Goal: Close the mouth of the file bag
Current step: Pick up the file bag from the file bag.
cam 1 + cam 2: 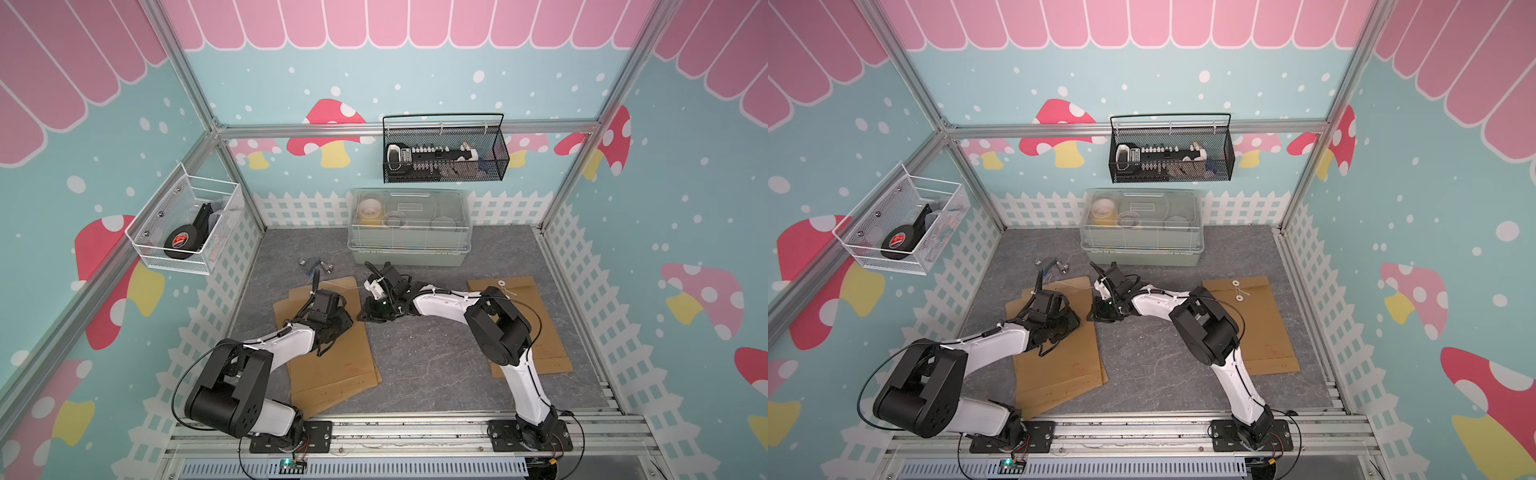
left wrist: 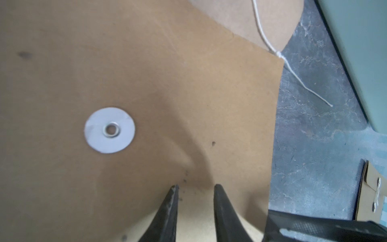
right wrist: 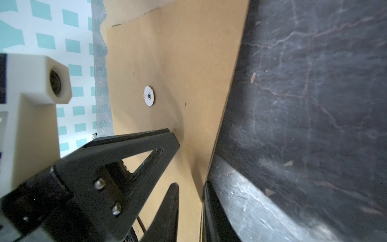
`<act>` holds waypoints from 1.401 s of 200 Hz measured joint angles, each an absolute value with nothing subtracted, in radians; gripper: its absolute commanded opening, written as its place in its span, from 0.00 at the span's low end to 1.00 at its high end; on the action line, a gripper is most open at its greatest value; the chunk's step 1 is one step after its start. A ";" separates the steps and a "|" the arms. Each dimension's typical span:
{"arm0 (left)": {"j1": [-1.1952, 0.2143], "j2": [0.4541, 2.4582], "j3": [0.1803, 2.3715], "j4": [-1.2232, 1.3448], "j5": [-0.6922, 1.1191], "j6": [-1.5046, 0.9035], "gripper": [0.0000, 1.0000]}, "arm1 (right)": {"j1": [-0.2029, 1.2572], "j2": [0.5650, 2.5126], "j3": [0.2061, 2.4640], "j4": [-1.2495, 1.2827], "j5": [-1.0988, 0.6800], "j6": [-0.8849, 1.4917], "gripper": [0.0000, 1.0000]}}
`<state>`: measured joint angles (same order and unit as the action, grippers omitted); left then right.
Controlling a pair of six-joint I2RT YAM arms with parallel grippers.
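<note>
A: Begin left of the box (image 1: 409,245). What is there?

B: A white basket (image 1: 158,224) on the wall, well left of the box. On the table (image 1: 428,365), the bag (image 1: 332,365) lies flat in front of the box's left end, on top of other bags (image 1: 320,399).

A: And its mouth?

B: Open. The flap (image 2: 251,18) lies spread out toward the box. The string (image 2: 264,37) runs off the flap and its end rests on the table. The disc (image 2: 109,130) on the bag's body is well apart from the string.

A: The left gripper?

B: The left gripper (image 2: 196,187) is in front of the box and just left of its left end, with its tips down on the paper near the bag's right edge. The gap is narrow. The paper creases just ahead of the tips. I can't tell whether any of it is pinched.

A: The right gripper?

B: The right gripper (image 3: 190,184) is just beside the left one, in front of the box's left end, at the bag's right edge. Its gap is narrow too. One finger is over the paper, the other is on the table side, and the edge runs between them. I can't tell whether it is clamped.

A: Further right?

B: A second bag (image 1: 536,328) lies flat to the right of the box, nearer the front, well apart from both grippers.
</note>
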<state>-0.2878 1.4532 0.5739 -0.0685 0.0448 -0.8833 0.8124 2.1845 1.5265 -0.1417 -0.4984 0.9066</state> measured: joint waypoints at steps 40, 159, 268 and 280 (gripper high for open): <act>-0.289 1.476 0.569 -0.015 0.066 -0.884 0.23 | 0.812 2.205 1.494 -0.061 -0.511 0.959 0.05; -0.120 1.177 0.919 -0.374 0.195 -0.727 0.60 | 0.682 1.903 1.169 0.031 -0.688 1.113 0.00; -0.328 1.496 0.728 -0.273 0.193 -0.762 0.73 | 0.490 1.739 0.954 -0.257 -0.637 0.754 0.02; -0.328 1.511 0.718 -0.249 0.187 -0.768 0.72 | 0.486 1.749 0.934 -0.208 -0.654 0.763 0.04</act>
<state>-0.3279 1.5108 0.7177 -0.2489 0.1871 -0.7677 0.4862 1.7489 0.9337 -0.2081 -0.6540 0.7631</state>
